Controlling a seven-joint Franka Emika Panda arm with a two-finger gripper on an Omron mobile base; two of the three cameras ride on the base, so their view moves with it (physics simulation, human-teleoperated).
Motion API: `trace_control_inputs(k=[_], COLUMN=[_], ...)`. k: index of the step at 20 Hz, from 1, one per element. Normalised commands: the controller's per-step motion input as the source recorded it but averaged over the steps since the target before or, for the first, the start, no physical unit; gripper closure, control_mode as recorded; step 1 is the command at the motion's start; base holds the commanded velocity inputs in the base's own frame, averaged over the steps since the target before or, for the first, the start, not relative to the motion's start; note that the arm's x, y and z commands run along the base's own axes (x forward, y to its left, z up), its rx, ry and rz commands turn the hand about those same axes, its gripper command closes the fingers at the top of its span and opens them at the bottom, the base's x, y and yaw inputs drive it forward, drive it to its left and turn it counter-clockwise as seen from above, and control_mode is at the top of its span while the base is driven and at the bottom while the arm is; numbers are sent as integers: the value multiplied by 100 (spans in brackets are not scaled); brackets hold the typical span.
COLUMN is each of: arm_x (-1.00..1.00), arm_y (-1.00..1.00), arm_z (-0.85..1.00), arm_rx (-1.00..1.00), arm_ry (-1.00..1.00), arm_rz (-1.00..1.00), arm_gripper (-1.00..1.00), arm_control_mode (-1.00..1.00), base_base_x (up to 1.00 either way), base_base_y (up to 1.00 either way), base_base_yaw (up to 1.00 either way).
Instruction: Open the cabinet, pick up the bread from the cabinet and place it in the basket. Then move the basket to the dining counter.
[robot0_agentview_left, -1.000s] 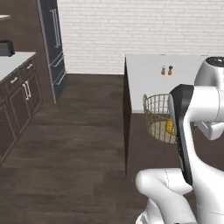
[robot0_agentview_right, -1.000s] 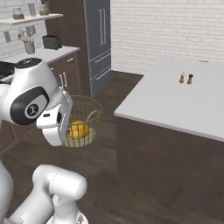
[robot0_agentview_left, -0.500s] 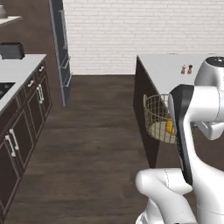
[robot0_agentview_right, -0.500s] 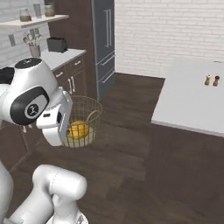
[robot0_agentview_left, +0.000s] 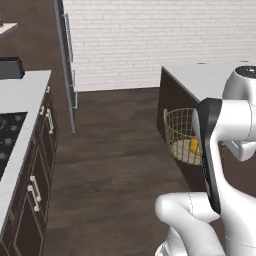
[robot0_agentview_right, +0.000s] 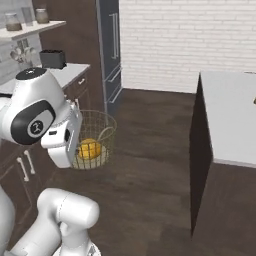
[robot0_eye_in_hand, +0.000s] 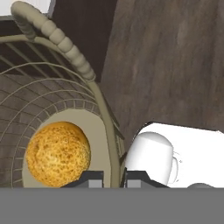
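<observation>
1. Basket (robot0_agentview_left: 182, 135): round wire mesh bowl with a pale solid bottom, held up off the dark wood floor (robot0_agentview_left: 115, 170) beside the robot's forearm. In the left base view it hangs in front of the dark side panel of the dining counter (robot0_agentview_left: 210, 77); in the right base view it sits well apart from that counter, across open floor.
2. Bread (robot0_eye_in_hand: 57, 154): rounded yellow-orange lump resting on the basket's bottom, with a gap to the wall the gripper holds. It also shows through the mesh in the right base view (robot0_agentview_right: 89, 148).
3. Gripper (robot0_eye_in_hand: 110, 178): two dark fingertips (robot0_eye_in_hand: 89, 179) stand narrow, one on each side of the basket wall just below the rim, clamped on it.
4. Dining counter: white top on a dark brown base, to the right of the basket in both base views, its near corner close to the basket in the left base view.
5. Worktop (robot0_agentview_left: 20, 105): white, on dark base cabinets with short silver handles, across the floor from the dining counter; a dark box (robot0_agentview_right: 52, 58) stands on it.
6. Fridge (robot0_agentview_right: 111, 45): tall, dark grey, with long vertical handles, at the far end of the worktop against the white brick wall (robot0_agentview_right: 185, 40).
</observation>
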Motion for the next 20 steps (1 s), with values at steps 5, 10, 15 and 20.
trace_control_inputs(k=[5, 10, 15, 20], arm_x=[0, 0, 0, 0], arm_y=[0, 0, 0, 0], arm_z=[0, 0, 0, 0], arm_rx=[0, 0, 0, 0], arm_ry=[0, 0, 0, 0], arm_rz=[0, 0, 0, 0], arm_gripper=[100, 100, 100, 100], arm_control_mode=[100, 100, 100, 100], base_base_x=[100, 100, 100, 100], base_base_y=[99, 93, 84, 48], base_base_yaw=[-34, -33, -32, -30])
